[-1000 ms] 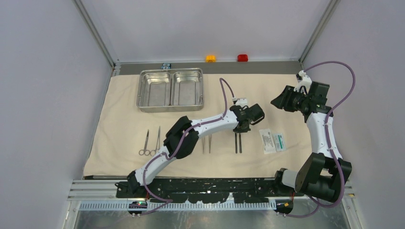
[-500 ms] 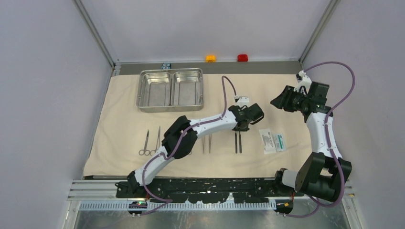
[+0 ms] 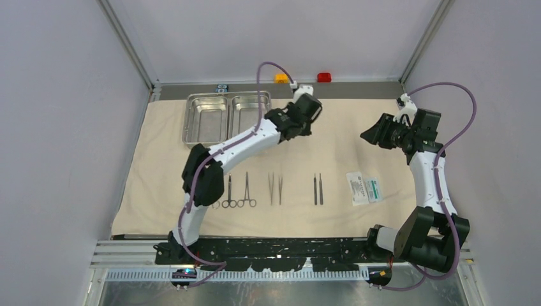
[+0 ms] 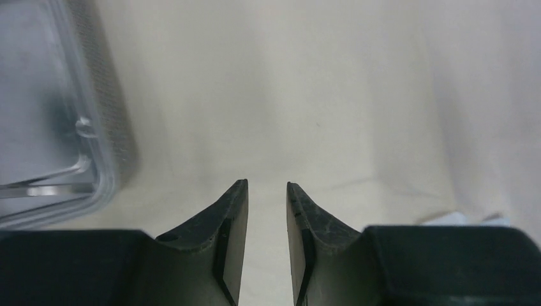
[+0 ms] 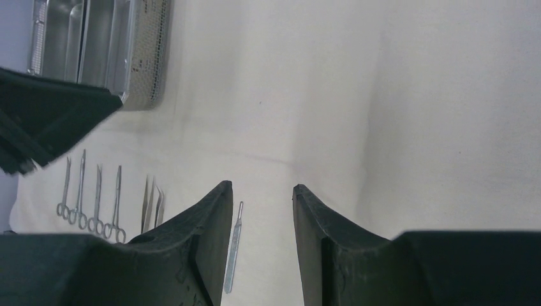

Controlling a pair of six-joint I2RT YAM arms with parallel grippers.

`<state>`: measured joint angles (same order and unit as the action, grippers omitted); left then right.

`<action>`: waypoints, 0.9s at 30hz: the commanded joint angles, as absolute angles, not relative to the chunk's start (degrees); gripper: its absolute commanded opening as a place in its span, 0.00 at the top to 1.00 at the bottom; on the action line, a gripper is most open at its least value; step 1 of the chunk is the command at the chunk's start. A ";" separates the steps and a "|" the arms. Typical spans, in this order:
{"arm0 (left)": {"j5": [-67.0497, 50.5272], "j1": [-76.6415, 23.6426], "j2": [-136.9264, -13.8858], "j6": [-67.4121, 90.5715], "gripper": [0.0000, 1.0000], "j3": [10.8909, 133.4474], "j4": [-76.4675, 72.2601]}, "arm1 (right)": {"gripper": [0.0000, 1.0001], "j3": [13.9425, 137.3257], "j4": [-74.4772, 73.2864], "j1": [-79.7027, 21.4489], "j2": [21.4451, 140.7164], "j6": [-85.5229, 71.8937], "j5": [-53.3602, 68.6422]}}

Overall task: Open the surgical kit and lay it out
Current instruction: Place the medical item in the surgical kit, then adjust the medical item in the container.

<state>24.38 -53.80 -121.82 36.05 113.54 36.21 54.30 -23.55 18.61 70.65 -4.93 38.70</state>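
**Left gripper** (image 4: 266, 191): jaws part open with a narrow gap between the fingers (image 4: 233, 220). Nothing is held or touched. It hangs over bare cloth (image 3: 159, 166), just right of the tray's right end.

**Left arm:** reaches up and right from its base. The elbow is raised over the left end of the tool row and the wrist is near the tray's far right corner.

**Right gripper** (image 5: 263, 191): jaws apart and empty, above the cloth without touching it.

**Right arm:** stands tall at the right side of the table. Its forearm is upright and the wrist is turned left, toward the middle of the cloth.

**Tray** (image 3: 228, 120): steel, two compartments, on the far left part of the cloth. Both compartments are empty.

**Cloth:** spread flat and covering most of the table.

**Tool row**, on the near half of the cloth, left to right:
- Ring-handled tools (image 3: 247, 190), partly hidden by the left elbow in the top view.
- Tweezers (image 3: 275, 189).
- Two thin straight tools (image 3: 318, 189).
- Two packets, one white and one white and green, lying flat.

The two packets lie against each other; the other items lie apart, and all are well clear of both grippers.
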 commanded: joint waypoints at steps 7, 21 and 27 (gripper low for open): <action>16.63 -34.25 -113.05 10.85 0.70 106.30 31.77 | 0.56 54.57 -20.11 18.90 65.84 -6.36 40.28; 2.04 -23.27 -130.45 2.28 0.69 127.80 45.42 | 0.55 56.05 -23.60 18.98 69.57 -1.54 36.41; -4.50 -23.20 -132.21 0.97 0.56 126.42 45.44 | 0.56 56.84 -24.96 19.00 72.86 -0.31 36.81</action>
<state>2.37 -22.90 -131.98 2.85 126.10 43.29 54.30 -24.45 18.61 71.57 -2.33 36.99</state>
